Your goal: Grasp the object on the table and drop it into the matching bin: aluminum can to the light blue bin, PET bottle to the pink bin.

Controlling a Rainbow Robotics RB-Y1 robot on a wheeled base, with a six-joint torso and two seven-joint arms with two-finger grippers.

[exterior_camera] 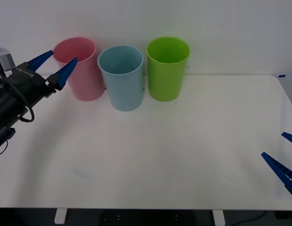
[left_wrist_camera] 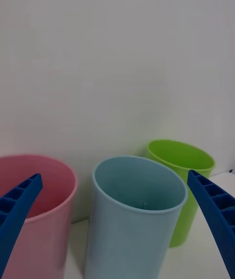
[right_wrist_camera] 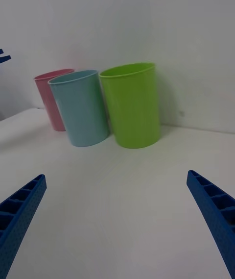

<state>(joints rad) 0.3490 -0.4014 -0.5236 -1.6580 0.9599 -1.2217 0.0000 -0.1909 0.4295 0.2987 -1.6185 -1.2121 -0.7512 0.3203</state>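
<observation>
The aluminum can and the PET bottle are out of view; the white table (exterior_camera: 160, 155) carries no loose object. At its back stand the pink bin (exterior_camera: 85, 80) and the light blue bin (exterior_camera: 121, 84), side by side. My left gripper (exterior_camera: 63, 56) hangs open at the far left, raised to the height of the pink bin's rim, holding nothing. In the left wrist view its fingers (left_wrist_camera: 19, 205) frame the pink bin (left_wrist_camera: 44, 220) and the light blue bin (left_wrist_camera: 132, 230). My right gripper (exterior_camera: 273, 145) is open and raised at the table's right edge.
A lime green bin (exterior_camera: 167, 75) stands to the right of the light blue one, close against the white wall. The right wrist view shows all three bins in a row, with the green bin (right_wrist_camera: 132, 107) nearest. Bare tabletop stretches from the bins to the front edge.
</observation>
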